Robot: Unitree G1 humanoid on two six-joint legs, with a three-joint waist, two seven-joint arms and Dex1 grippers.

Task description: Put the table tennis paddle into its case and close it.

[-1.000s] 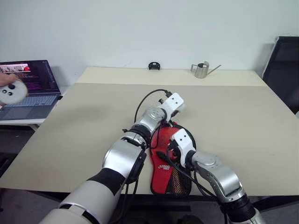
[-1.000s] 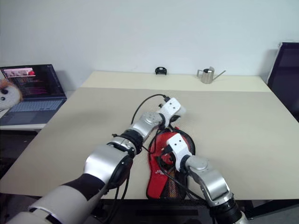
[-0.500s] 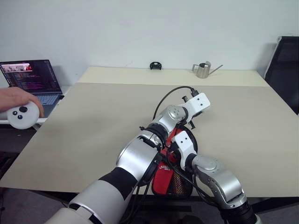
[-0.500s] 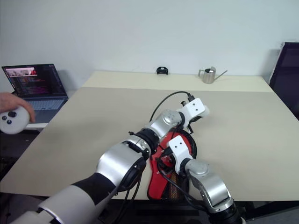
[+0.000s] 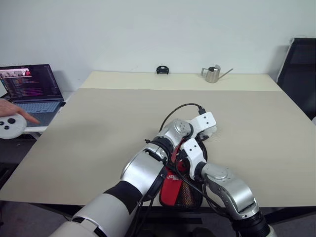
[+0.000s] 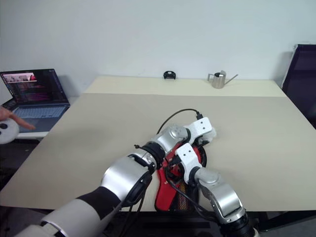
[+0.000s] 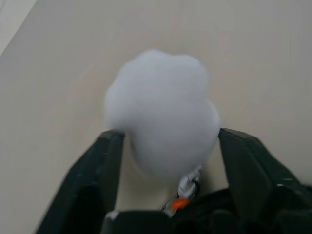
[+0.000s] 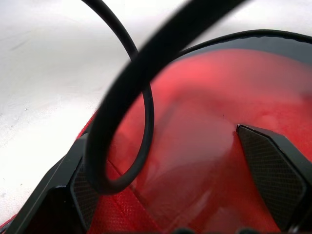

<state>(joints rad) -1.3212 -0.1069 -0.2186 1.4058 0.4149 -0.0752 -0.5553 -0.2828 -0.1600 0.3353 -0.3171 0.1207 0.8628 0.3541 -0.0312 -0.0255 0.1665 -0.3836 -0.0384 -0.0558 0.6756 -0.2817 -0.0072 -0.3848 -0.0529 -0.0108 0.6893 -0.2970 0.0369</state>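
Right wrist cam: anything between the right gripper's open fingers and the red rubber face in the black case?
Yes. In the right wrist view a looping black cable crosses in front of the red rubber face, between the right gripper and it.

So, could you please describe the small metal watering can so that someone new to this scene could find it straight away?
Start from the big beige table and look along its far edge by the white wall. The watering can stands there, right of a small black object. It is the only shiny silver thing, with a thin spout slanting up to the right.

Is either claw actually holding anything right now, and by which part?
The left claw is holding a white fluffy ball between its fingers. The right claw stands open, hovering over the red paddle.
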